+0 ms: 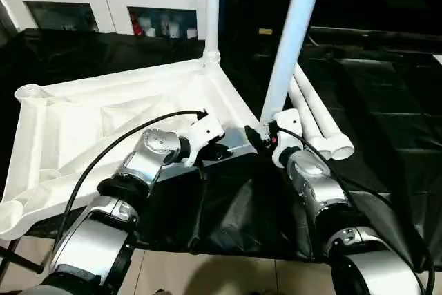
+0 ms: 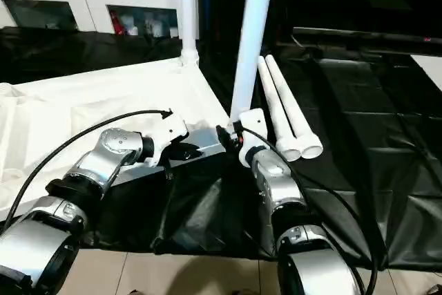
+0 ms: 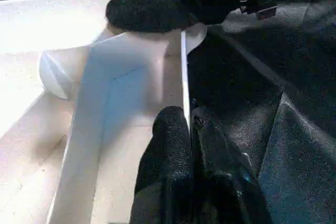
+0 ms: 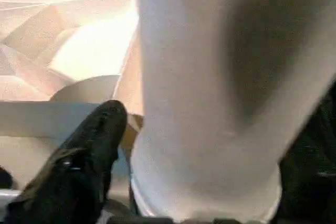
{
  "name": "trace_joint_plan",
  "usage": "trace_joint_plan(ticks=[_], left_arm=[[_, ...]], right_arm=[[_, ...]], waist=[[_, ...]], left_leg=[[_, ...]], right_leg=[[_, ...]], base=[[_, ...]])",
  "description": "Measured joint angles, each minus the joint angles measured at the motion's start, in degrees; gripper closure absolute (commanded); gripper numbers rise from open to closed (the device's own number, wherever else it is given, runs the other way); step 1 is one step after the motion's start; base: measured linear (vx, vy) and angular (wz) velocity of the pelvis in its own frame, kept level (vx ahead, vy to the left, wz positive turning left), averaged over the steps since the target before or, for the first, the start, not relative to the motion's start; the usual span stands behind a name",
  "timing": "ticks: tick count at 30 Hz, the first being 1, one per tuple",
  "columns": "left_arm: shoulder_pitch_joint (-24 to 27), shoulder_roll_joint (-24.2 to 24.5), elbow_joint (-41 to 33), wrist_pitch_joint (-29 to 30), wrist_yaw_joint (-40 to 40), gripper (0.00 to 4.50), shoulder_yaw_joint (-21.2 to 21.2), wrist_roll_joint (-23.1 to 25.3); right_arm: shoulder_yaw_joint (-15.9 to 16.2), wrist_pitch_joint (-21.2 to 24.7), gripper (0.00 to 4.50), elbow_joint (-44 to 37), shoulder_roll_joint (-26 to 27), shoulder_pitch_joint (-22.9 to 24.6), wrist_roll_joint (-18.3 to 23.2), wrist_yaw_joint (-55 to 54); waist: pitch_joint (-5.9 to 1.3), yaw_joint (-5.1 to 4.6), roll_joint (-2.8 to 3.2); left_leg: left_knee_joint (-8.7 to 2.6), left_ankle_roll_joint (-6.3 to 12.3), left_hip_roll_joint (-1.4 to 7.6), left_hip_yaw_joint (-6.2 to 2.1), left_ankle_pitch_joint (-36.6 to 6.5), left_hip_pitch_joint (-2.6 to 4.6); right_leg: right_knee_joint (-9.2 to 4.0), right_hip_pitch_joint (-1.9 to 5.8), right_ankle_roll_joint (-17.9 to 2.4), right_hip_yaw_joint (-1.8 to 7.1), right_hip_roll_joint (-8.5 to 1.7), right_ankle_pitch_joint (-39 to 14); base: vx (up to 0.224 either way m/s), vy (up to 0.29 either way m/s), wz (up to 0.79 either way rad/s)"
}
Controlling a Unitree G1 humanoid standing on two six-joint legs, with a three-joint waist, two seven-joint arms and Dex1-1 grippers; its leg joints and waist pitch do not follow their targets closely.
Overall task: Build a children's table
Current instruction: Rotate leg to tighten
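While the white plastic rectangular tabletop with the raised rim (image 1: 103, 122) is lying upside down on the black-covered counter (image 1: 387, 108), one long white round tube leg (image 1: 212, 12) is already seated upright in the far corner socket, so that part can be counted as done. A second white tube leg (image 1: 293, 39) is being stood up at the near right corner, leaning a bit, and it isn't clear from the head views whether it has been pushed home yet; in the right wrist view its lower end is seen right at the socket. Two more white tube legs (image 2: 286, 112) are parked side by side on the black sheet just right of the tabletop, untouched, and the two sockets on the left side look empty.

The left gripper (image 1: 222, 150) is clamped on the thin raised rim of the tabletop near that corner, with a finger pressed on each side of the edge in the left wrist view, so the top is being held steady. The right gripper (image 1: 266, 136) is placed around the base of the leaning leg, and its fingers are opening.

So roughly: one leg in, one being fitted, two left to go, then presumably the whole thing gets flipped over.
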Motion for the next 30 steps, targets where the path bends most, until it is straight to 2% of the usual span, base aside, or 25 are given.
trace_joint_plan(ticks=[7, 16, 17, 19, 21, 24, 30], left_arm=[[0.8, 4.3, -0.2, -5.0, -7.9, 4.5, -0.6, -1.1], [2.0, 8.9, -0.9, -8.6, -20.5, 4.5, -1.5, -3.2], [2.0, 9.1, -0.9, -8.7, -21.2, 4.5, -1.7, -3.3], [2.4, 9.9, -1.2, -8.9, -22.8, 4.5, -1.8, -3.5], [2.6, 10.4, -1.4, -9.1, -24.2, 4.5, -1.8, -3.7], [2.7, 10.8, -1.4, -9.7, -25.5, 4.5, -1.9, -4.0], [2.8, 11.5, -1.4, -9.9, -27.2, 4.5, -2.0, -4.4]], right_arm=[[3.2, -0.7, 0.64, -1.2, -5.6, 0.7, 1.4, 19.1], [9.3, 0.9, 0.64, -8.6, -12.6, 4.0, 3.0, 43.3], [9.7, 1.0, 0.64, -9.1, -13.0, 4.1, 3.0, 44.5], [10.3, 1.1, 0.97, -9.7, -13.5, 4.3, 3.0, 46.8], [10.5, 1.2, 1.01, -9.7, -13.5, 4.3, 3.2, 48.3], [10.5, 2.4, 1.38, -10.0, -13.5, 4.3, 3.6, 50.0], [11.2, 4.7, 1.72, -11.6, -13.5, 4.5, 4.3, 51.2]], waist=[[0.05, 0.29, 0.08], [0.06, 1.1, 0.1], [0.06, 1.2, 0.11], [0.06, 1.35, 0.12], [0.05, 1.39, 0.12], [0.05, 1.45, 0.12], [0.05, 1.51, 0.12]], left_leg=[[-0.26, 0.0, 0.1, 0.0, 0.0, -0.11], [-0.15, -0.01, 0.1, 0.02, 0.0, -0.13], [-0.15, -0.01, 0.1, 0.02, 0.0, -0.11], [-0.15, -0.01, 0.1, 0.02, 0.0, -0.08], [-0.15, -0.02, 0.1, 0.02, 0.0, -0.06], [-0.16, -0.02, 0.11, 0.02, 0.0, -0.06], [-0.15, -0.02, 0.1, 0.02, 0.0, -0.06]], right_leg=[[0.0, -0.14, 0.0, -0.11, 0.11, 0.0], [0.02, -0.14, 0.0, -0.06, 0.09, 0.0], [0.04, -0.14, 0.0, -0.06, 0.08, 0.0], [0.06, -0.12, 0.0, -0.05, 0.09, 0.0], [0.06, -0.1, 0.0, -0.06, 0.09, 0.0], [0.06, -0.1, 0.0, -0.06, 0.09, 0.0], [0.07, -0.1, 0.0, -0.06, 0.09, 0.0]], base=[[0.0, 0.0, 0.0], [0.0, 0.0, 0.0], [0.0, 0.0, 0.0], [0.0, 0.0, 0.0], [0.0, 0.0, 0.0], [0.0, 0.0, 0.0], [0.0, 0.0, 0.0]])
